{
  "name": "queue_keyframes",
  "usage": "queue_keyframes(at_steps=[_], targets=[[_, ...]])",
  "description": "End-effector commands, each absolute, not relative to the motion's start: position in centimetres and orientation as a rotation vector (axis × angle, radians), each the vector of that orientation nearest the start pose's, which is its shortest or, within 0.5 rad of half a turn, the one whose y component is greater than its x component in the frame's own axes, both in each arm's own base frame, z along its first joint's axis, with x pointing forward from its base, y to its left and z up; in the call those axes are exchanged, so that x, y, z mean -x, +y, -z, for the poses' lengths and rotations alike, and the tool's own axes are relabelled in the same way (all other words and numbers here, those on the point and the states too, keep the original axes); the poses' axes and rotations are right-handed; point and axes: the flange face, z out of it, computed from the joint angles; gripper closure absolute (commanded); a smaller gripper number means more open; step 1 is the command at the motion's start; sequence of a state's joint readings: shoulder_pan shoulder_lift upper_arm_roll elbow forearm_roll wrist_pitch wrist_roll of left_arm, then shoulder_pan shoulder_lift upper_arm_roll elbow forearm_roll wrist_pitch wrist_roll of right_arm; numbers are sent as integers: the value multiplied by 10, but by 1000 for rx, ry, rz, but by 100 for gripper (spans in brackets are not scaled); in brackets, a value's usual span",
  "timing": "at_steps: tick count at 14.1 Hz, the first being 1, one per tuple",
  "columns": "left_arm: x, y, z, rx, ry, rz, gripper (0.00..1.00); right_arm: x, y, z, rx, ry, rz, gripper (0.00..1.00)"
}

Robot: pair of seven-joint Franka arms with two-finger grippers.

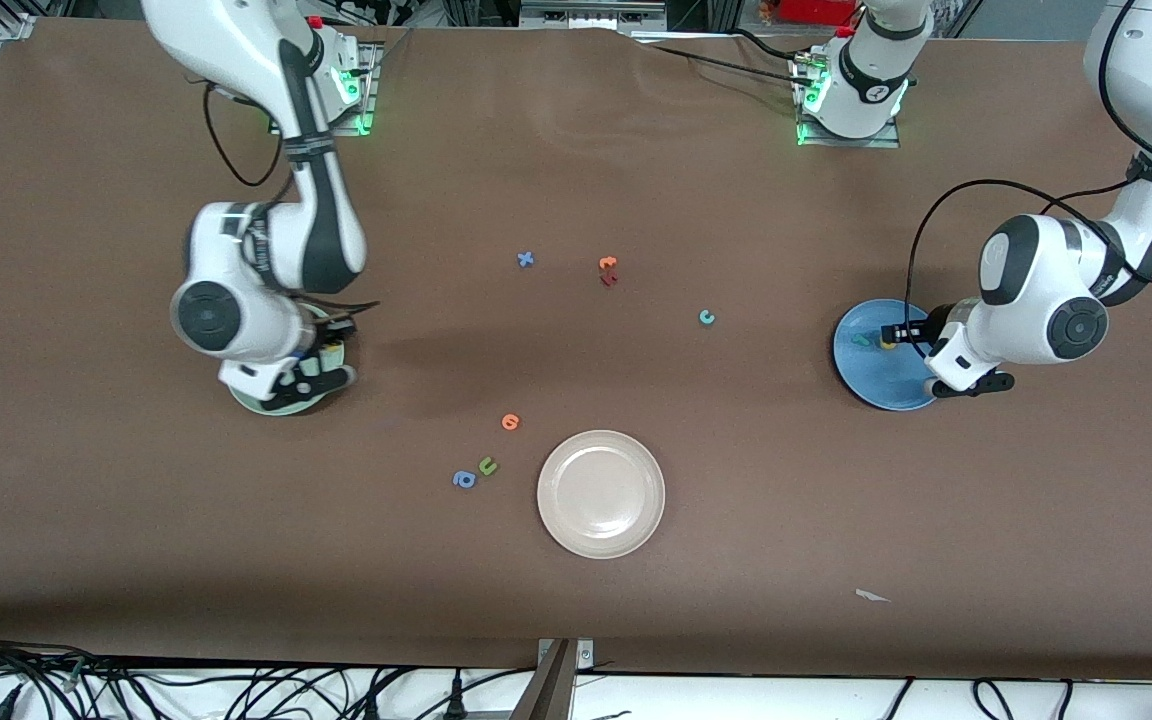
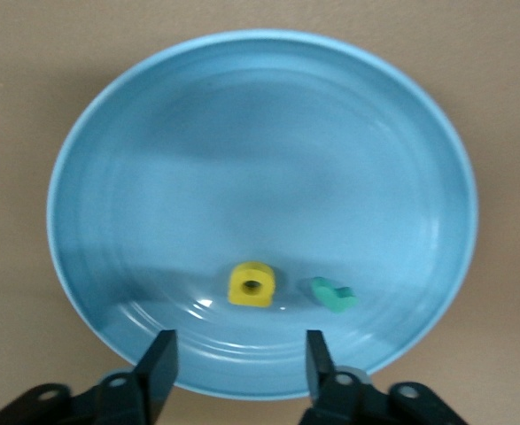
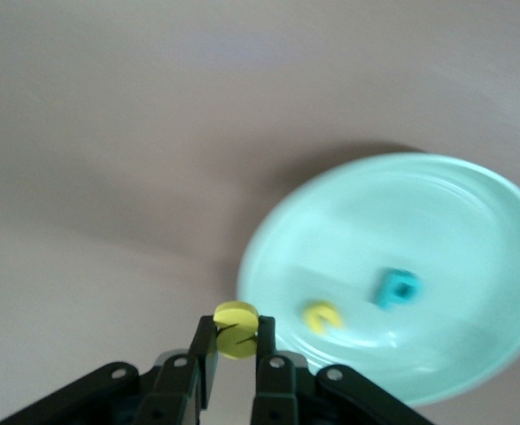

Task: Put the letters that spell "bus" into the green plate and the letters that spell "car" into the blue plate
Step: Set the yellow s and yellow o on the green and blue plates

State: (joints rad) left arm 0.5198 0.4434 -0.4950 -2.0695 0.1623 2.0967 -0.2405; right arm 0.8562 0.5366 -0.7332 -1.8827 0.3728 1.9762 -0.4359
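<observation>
Two grippers are working at the two ends of the desk (image 1: 576, 620). The right gripper (image 3: 235, 343) is pinching a yellow letter (image 3: 236, 329) between its fingertips, hanging above the desk just beside the rim of the green plate (image 3: 472, 221); judging by this, the plate's bowl is lying just ahead of the fingers, so a short carry inward looks like the deciding move. A yellow piece (image 3: 322, 316) and a teal block (image 3: 396, 289) are already resting in that plate. Which letter is being held, "u" or "s", is not readable, and in the front view the right arm is hiding most of the plate.

The left gripper (image 2: 238, 365), fingers spread and empty, is hovering over the blue plate (image 2: 260, 106), where the yellow "a" (image 2: 251, 283) and a small teal letter (image 2: 333, 294) are lying side by side just ahead of the fingertips. The teal "c" (image 1: 706, 317) is sitting out on the bare desk, toward the desk's middle from the blue plate, nearer the left arm than the right. Too small to judge is its long axis.
</observation>
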Motion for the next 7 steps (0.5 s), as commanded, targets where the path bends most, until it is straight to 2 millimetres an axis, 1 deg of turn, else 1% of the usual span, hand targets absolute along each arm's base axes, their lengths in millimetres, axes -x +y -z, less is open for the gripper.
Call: queue_keyframes(at_steps=[1,2,3,4,5,6,7], targets=[[-548,-42,-245,3081,-375,-535,0,-578,38,-245,2965,-609,-472,90],[-546,-65,-250,3074,-434,-532,0,-574,15,-233,2951,-563,-480,90],[-544,-85,-253,3087,-485,-541,0,-572,7,-222,2939,-558,-488,90],[-542,-101,-256,3105,-544,-563,1,-571,0,-213,2941,-556,-500,90],[-539,-121,-260,3121,-577,-575,2,-571,-4,-209,2950,-547,-492,88],[-536,-142,-261,3123,-612,-559,3,-571,-9,-204,2955,-534,-501,73],[-533,-164,-258,3118,-655,-544,3,-571,-11,-205,2955,-523,-503,54]])
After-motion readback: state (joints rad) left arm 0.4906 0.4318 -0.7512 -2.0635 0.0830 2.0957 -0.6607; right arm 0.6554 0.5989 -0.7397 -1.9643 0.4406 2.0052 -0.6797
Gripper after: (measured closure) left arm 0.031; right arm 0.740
